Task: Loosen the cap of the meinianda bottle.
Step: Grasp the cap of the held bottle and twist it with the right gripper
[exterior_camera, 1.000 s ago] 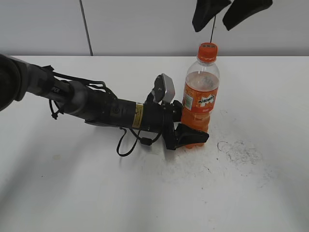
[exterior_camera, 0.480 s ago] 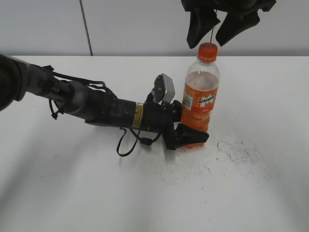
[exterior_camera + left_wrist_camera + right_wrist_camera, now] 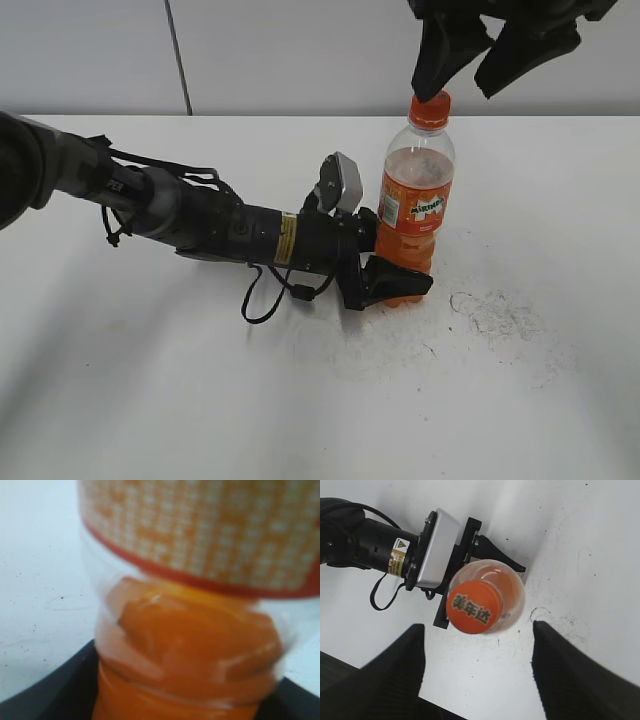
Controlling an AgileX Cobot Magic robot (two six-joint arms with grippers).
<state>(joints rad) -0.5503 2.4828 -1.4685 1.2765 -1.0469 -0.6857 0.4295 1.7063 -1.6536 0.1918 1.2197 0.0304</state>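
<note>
The meinianda bottle (image 3: 415,215) stands upright on the white table, full of orange drink, with its orange label facing me. Its lower body fills the left wrist view (image 3: 190,645). My left gripper (image 3: 392,276) is shut on the bottle's base. The orange cap (image 3: 430,108) sits on the neck and shows from above in the right wrist view (image 3: 473,605) with dark print on top. My right gripper (image 3: 478,62) hangs open just above the cap, its left finger touching or almost touching the cap's top. In the right wrist view its fingers (image 3: 477,672) are wide apart, the cap above them in the picture.
The left arm (image 3: 200,225) lies low across the table from the left, with a black cable loop (image 3: 265,295). Grey scuff marks (image 3: 495,310) mark the table to the right of the bottle. A wall rises behind the table.
My right gripper has come down from above and shifted right, so it now hangs right over the cap. The bottle and the left arm have not moved.
</note>
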